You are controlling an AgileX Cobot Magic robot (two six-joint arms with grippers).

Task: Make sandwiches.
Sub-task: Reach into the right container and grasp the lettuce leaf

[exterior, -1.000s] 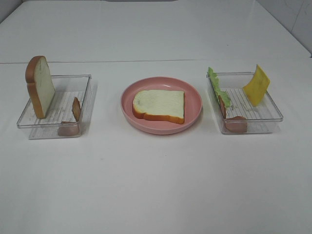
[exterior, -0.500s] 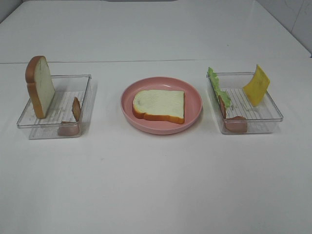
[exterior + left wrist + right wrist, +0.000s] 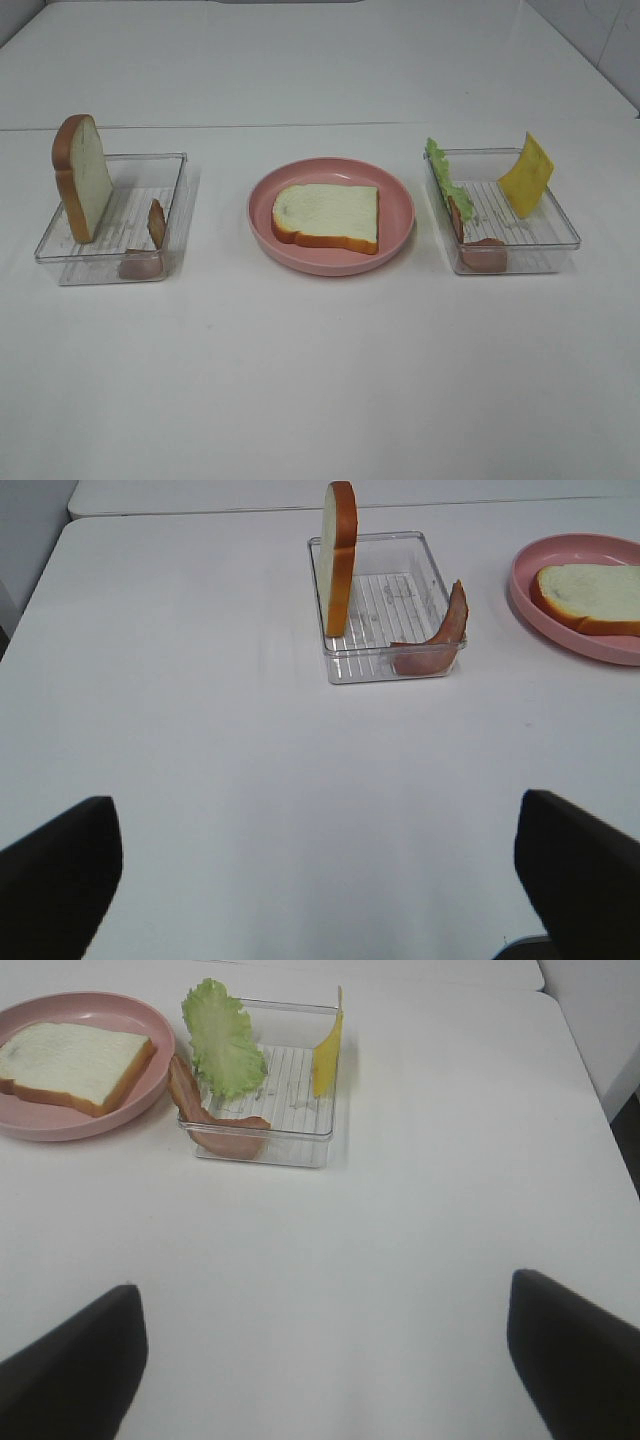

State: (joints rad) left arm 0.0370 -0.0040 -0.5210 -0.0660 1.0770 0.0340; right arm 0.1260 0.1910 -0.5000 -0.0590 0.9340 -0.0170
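Observation:
One white bread slice [image 3: 328,216] lies flat on the pink plate [image 3: 330,266] at the table's middle. A second bread slice [image 3: 85,180] stands upright in the left clear tray [image 3: 150,160] beside a bacon strip [image 3: 156,222]. The right clear tray [image 3: 560,215] holds a lettuce leaf [image 3: 443,180], a yellow cheese square [image 3: 527,176] and bacon [image 3: 484,254]. The left gripper [image 3: 315,802] is open and empty, well short of the left tray [image 3: 385,665]. The right gripper [image 3: 322,1288] is open and empty, well short of the right tray [image 3: 290,1150]. Neither gripper shows in the high view.
The white table stretches wide around the trays and plate. A seam [image 3: 320,126] runs across the table behind them. The table's right edge [image 3: 600,1090] shows in the right wrist view.

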